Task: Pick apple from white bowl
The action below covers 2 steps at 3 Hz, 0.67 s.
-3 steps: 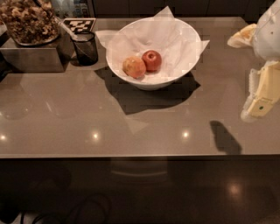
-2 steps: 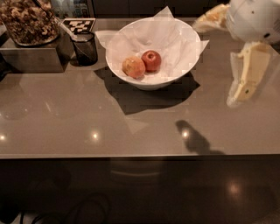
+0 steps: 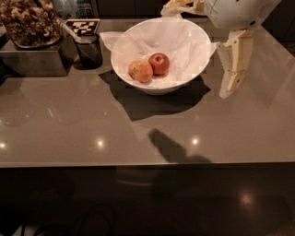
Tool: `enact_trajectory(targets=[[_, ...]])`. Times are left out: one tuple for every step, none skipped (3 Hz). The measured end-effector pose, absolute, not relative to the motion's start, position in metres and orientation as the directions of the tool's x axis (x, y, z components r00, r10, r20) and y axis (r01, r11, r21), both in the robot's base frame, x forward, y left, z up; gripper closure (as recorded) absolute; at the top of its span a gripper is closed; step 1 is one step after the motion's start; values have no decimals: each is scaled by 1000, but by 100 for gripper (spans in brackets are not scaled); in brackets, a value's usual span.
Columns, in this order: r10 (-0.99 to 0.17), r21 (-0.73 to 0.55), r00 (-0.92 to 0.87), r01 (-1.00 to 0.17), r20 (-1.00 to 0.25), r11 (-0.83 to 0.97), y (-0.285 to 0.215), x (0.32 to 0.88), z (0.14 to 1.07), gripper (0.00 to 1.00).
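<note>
2 apples (image 3: 140, 70), likely firm and slick: pinch one's middle; your gripper (image 3: 197, 50) hangs released by the white bowl (image 3: 159, 88).

Colours and patterns. Apple (image 3: 140, 70): mottled yellow-orange with a reddish blush. Second apple (image 3: 159, 63): even deep red. White bowl (image 3: 161, 87): plain white, lined with crumpled white paper (image 3: 184, 41). Cup (image 3: 89, 50): dark, near black. Tag (image 3: 83, 26): black-and-white checks. Table (image 3: 69, 124): glossy grey-brown, dotted with pale reflections. Gripper (image 3: 236, 64), upper right beside the bowl: cream-yellow, under a white arm casing (image 3: 235, 11).
</note>
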<state>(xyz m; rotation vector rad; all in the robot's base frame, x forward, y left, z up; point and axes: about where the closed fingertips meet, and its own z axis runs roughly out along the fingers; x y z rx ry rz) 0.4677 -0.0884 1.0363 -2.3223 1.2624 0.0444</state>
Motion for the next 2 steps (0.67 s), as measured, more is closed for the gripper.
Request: enact_trajectory(targets=[[-763, -421, 571, -799, -303, -430, -90, 483, 1026, 0], [-687, -440, 640, -757, -346, -483, -85, 517, 1016, 0]])
